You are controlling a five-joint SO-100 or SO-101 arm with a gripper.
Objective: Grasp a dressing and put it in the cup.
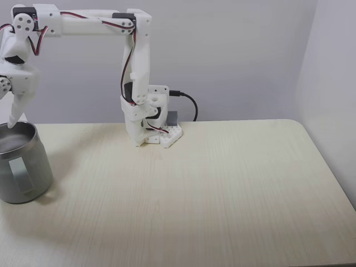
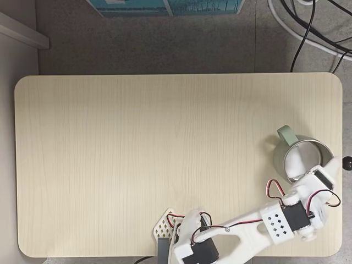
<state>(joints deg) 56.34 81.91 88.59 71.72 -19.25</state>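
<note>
- The cup point(image 1: 22, 164) is the landmark: it stands at the left end of the table point(image 1: 211, 183) in a fixed view and near the right edge in the top-down fixed view point(image 2: 283, 144), where its handle points away from the arm's base.
- The gripper point(image 1: 13, 118) hangs right over the cup's mouth, its pointed tip just at the rim.
- From above, the gripper point(image 2: 300, 165) lies across the cup's opening. I cannot tell how wide the fingers stand; one tapered finger point(image 1: 18, 108) shows, the other is hidden.
- The dressing: a pale shape shows inside the cup's opening point(image 2: 296, 160), but whether that is the roll or part of the white gripper I cannot say. No roll lies on the bare table around the cup.
- Judged step: releasing into the cup (or just after it). To do it well, keep the tip centred over the mouth, clear of the rolled rim, open fully, then lift straight up so nothing snags or tips the cup.
- Materials: the cup is brushed steel, squat, with a flat loop handle point(image 1: 20, 174). The table is pale wood-grain laminate with rounded corners. The arm point(image 1: 136, 72) is matte white plastic with red and black wires.
</note>
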